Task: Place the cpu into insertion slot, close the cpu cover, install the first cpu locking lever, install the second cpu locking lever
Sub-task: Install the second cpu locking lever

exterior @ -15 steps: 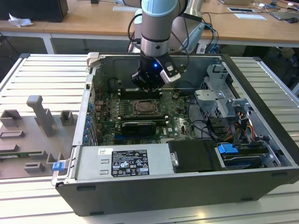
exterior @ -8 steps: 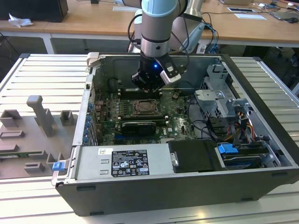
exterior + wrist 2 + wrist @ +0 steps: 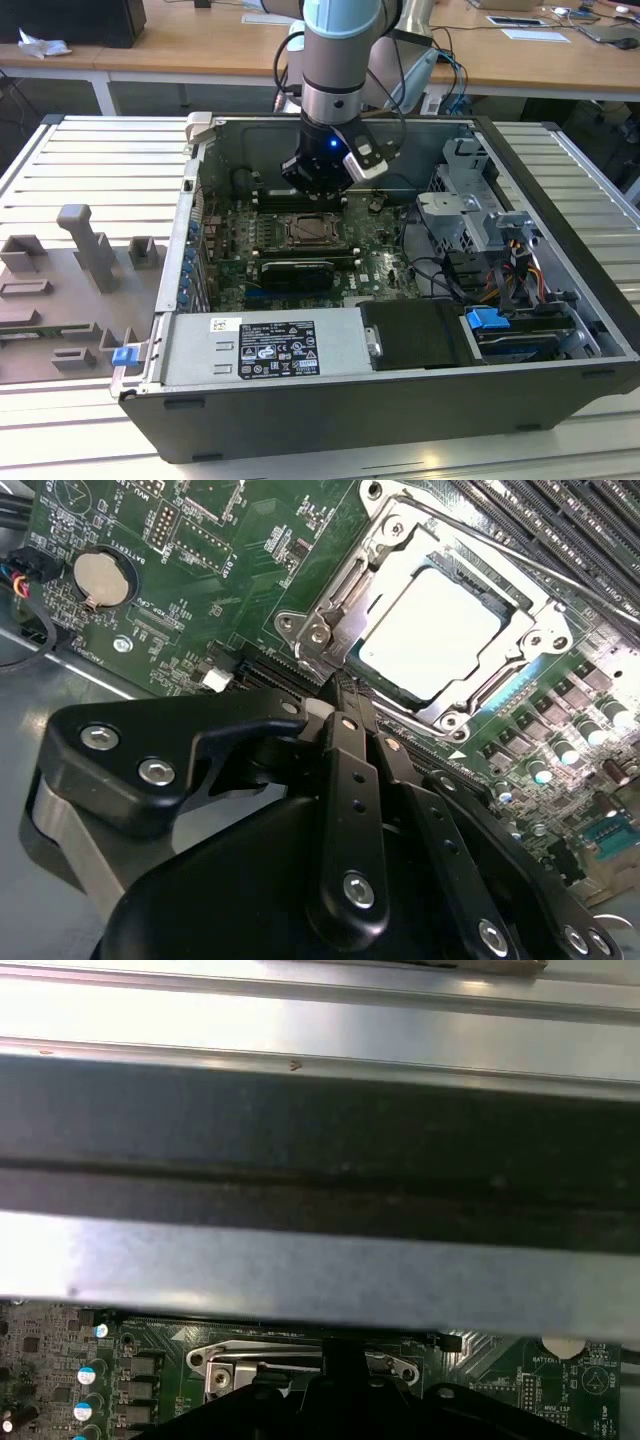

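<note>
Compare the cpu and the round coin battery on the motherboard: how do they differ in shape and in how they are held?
In the second wrist view, the cpu is square with a pale, matte face, while the coin battery is round. The cpu lies inside the cpu cover, a silvery metal frame closed around it; the coin battery sits in a small round holder, with no frame over it. Both lie flat on the green motherboard.
</note>
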